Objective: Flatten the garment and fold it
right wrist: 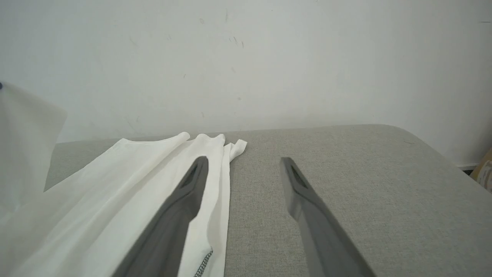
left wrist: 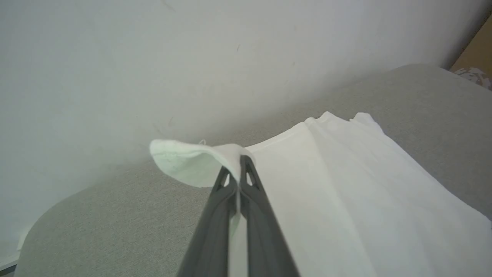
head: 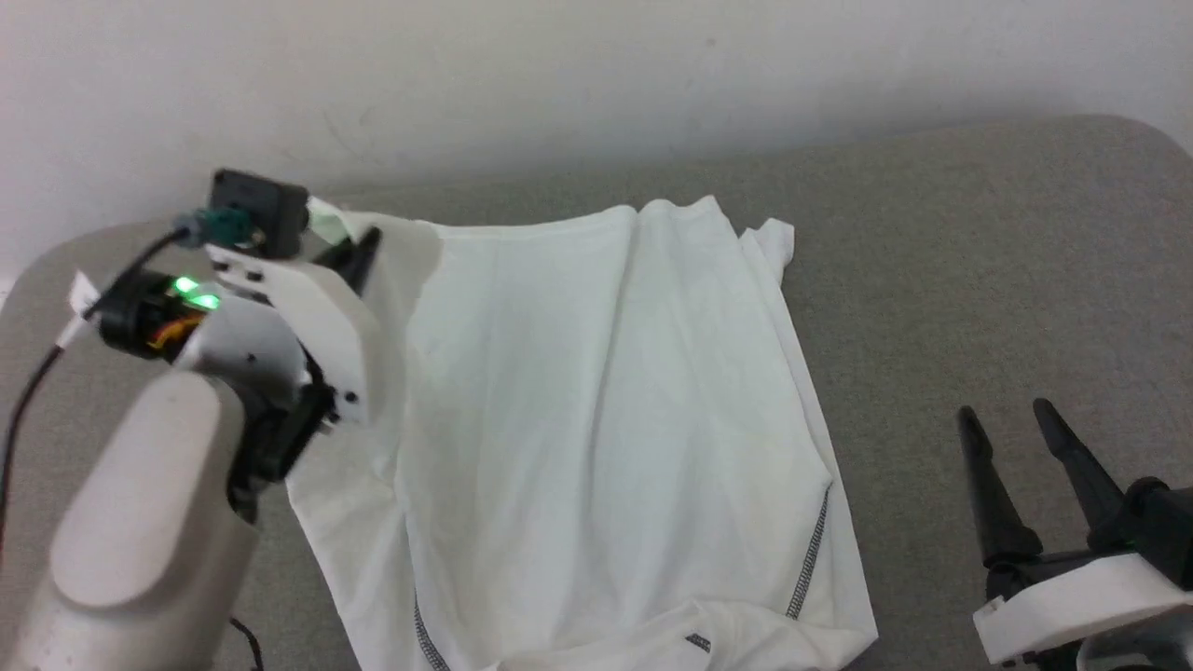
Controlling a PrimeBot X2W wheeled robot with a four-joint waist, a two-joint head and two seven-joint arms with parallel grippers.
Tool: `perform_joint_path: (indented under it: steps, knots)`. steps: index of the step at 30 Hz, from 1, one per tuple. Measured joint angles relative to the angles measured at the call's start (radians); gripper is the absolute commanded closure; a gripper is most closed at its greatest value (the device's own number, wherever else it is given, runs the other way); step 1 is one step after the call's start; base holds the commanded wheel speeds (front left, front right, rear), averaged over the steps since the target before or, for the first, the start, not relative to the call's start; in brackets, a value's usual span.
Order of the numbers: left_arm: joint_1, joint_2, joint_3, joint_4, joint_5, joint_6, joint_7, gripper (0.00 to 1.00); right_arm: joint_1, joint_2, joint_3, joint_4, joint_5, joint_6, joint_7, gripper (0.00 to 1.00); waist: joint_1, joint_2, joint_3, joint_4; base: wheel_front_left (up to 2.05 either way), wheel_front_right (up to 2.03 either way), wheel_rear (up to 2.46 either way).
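Left claw pinching the far left corner of the garment, which lies mostly spread on the grey surface. I should draw that corner outward, low and taut (thin fabric bunches). Right claw spread, near its right edge. Count: one garment, two claws.

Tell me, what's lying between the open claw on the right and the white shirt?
Nothing: in the head view, just bare grey surface separates the right gripper from the garment.
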Motion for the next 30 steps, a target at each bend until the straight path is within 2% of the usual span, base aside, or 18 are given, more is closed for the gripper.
perform_joint_path:
  steps: [4,7,11,16,22,28,29,30]
  knots:
    - [0.109,-0.062,-0.087,-0.156,-0.003,0.005,0.02,1.0,0.01,0.007,-0.044,-0.02,-0.011,0.0,0.011,0.0,0.0,0.0,-0.035,0.027,0.0,0.0,0.0]
    - [0.185,-0.133,-0.171,-0.197,-0.008,0.005,0.032,1.0,0.014,0.01,-0.059,-0.033,-0.018,0.0,0.024,0.0,0.0,0.0,-0.051,0.038,0.0,0.0,0.0]
    - [0.256,-0.238,-0.277,-0.158,-0.032,0.0,0.035,1.0,0.015,0.014,-0.06,-0.05,-0.019,0.0,0.035,0.0,0.0003,0.0,-0.053,0.03,0.0,0.0,0.0]
    - [0.274,-0.358,-0.356,-0.03,-0.059,-0.017,0.022,1.0,0.015,0.017,-0.026,-0.058,-0.023,0.0,0.048,0.0,0.0004,0.0,-0.042,-0.003,0.0,0.0,0.0]
    - [0.236,-0.424,-0.418,0.086,-0.038,-0.023,-0.055,1.0,0.015,0.018,-0.012,-0.065,-0.025,0.0,0.062,0.0,0.0003,0.0001,-0.017,-0.047,0.0,0.0,0.0]
    - [0.235,-0.433,-0.481,0.233,-0.05,-0.026,-0.114,1.0,0.015,0.019,-0.013,-0.064,-0.025,0.0,0.067,0.0,0.0004,0.0001,0.018,-0.073,0.0,0.0,0.0]
    - [0.24,-0.433,-0.488,0.253,-0.058,-0.028,-0.127,0.82,0.015,0.02,-0.012,-0.062,-0.025,0.0,0.067,0.0,0.0005,0.0001,0.023,-0.075,0.0,0.0,0.0]
    - [0.245,-0.433,-0.496,0.269,-0.065,-0.033,-0.136,0.35,0.014,0.02,-0.01,-0.061,-0.024,0.0,0.067,0.0,0.0004,0.0001,0.028,-0.075,0.0,0.0,0.0]
